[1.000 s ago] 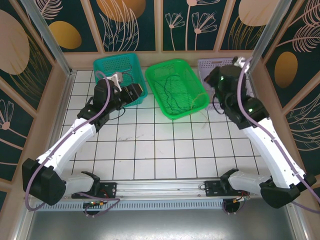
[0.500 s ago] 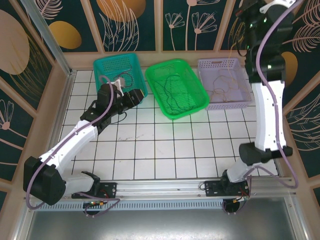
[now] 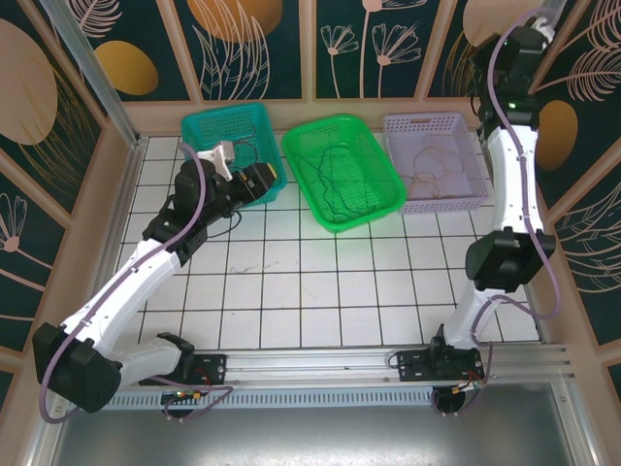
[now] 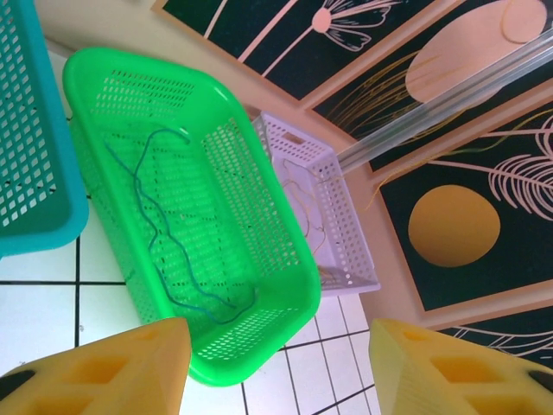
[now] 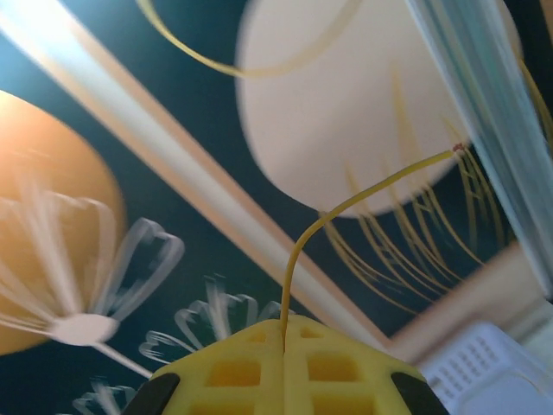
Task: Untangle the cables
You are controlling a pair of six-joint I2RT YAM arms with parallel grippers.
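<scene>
My right gripper is shut on a thin yellow cable that curves up out of its pads. The right arm is raised high at the back right, above the lilac basket. A tan cable lies in that basket. Thin dark and green cables lie loose in the green basket; one green cable winds across its floor. My left gripper is open with nothing between its fingers, hovering over the teal basket's near right corner. In the top view the left gripper is over the teal basket's right front part.
A teal basket stands at the back left with a dark wire in it. The three baskets line the back wall. White tiled floor lies between the arms. Patterned walls and a metal post enclose the cell.
The right arm has swung up from the lilac basket to high against the back wall, with the yellow cable in its gripper. The left arm has shifted only slightly.
</scene>
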